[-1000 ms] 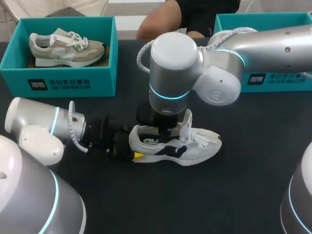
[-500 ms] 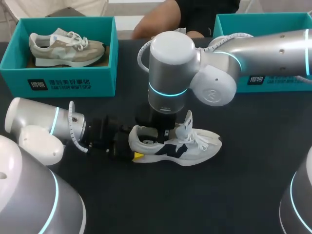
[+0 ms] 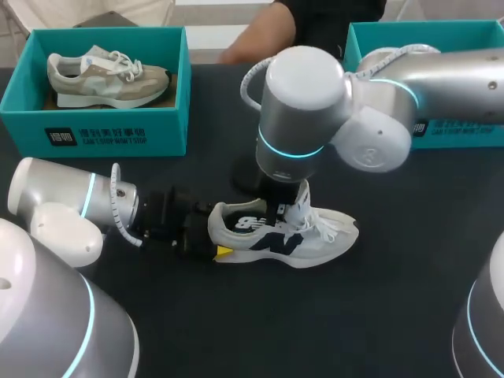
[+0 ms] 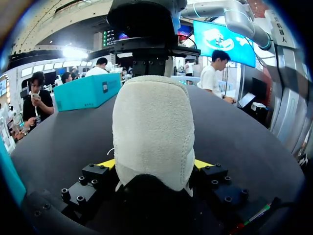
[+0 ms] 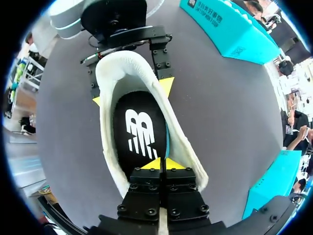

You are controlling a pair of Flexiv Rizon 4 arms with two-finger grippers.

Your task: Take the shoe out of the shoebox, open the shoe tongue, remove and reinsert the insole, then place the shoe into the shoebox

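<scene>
Count taken across all three views.

Shoes, 2: white and navy shoe (image 3: 283,236) on the table (image 3: 236,331); beige shoe (image 3: 106,75) inside the left shoebox (image 3: 94,130).

Shoeboxes, 2: both teal. Left shoebox at the far left, right shoebox (image 3: 441,130) at the far right.

Insoles in sight, 1: black insole (image 5: 139,134) lying in the white and navy shoe, seen from the right wrist.

Arms, 2: left arm (image 3: 55,205), right arm (image 3: 299,110).

Grippers, 2: left gripper (image 4: 154,164), right gripper (image 5: 160,164).

Yellow fingertips (image 5: 151,164) counted from the right wrist, 4: two per gripper. From the left wrist, 2. From the head view, just 1 yellow tip (image 3: 224,252).

Tables, 1.
</scene>
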